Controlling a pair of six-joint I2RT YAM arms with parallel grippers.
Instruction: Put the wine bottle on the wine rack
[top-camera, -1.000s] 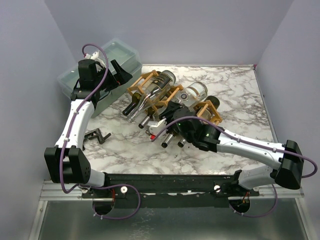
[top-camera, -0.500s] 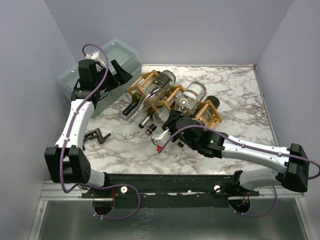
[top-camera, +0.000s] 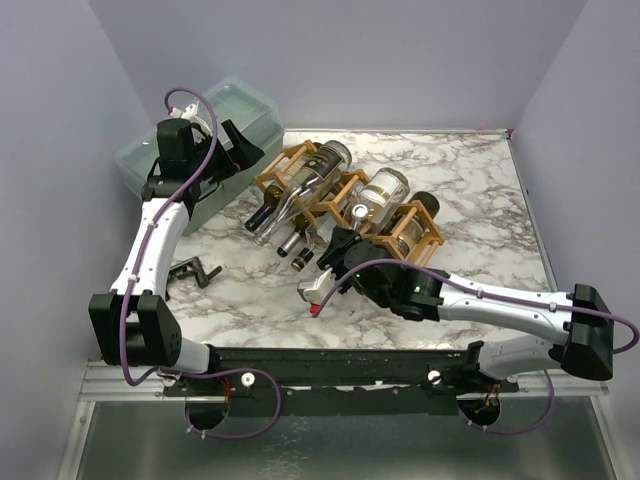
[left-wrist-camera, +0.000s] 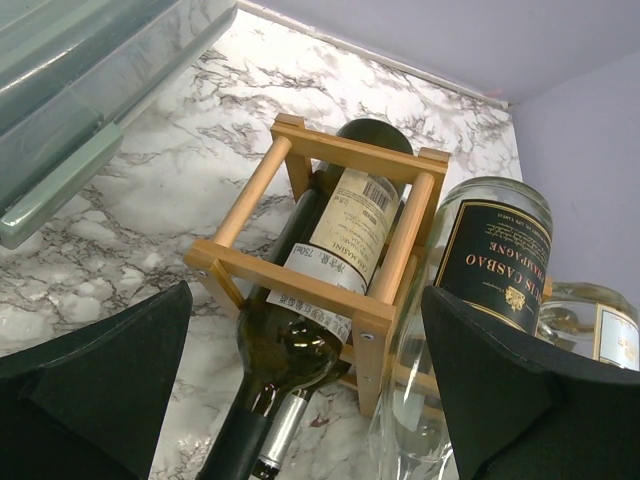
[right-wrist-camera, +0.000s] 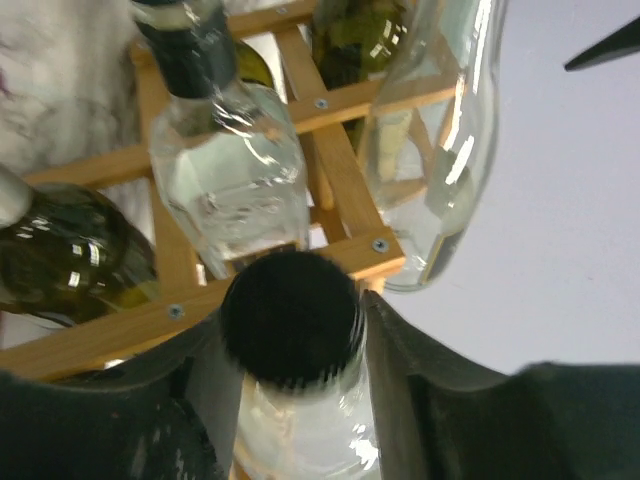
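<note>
The right gripper (right-wrist-camera: 292, 322) straddles the black cap (right-wrist-camera: 290, 345) of a clear wine bottle (right-wrist-camera: 305, 440) at the wine rack (right-wrist-camera: 340, 155); whether it grips, I cannot tell. The left gripper (left-wrist-camera: 305, 293) hangs wide open and empty.

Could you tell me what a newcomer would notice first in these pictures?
A wooden wine rack crammed with bottles lies mid-table on the marble top. The right pincer straddles a black-capped clear bottle at the rack's near side, while the left pincer hangs open by the green plastic bin at far left.
</note>
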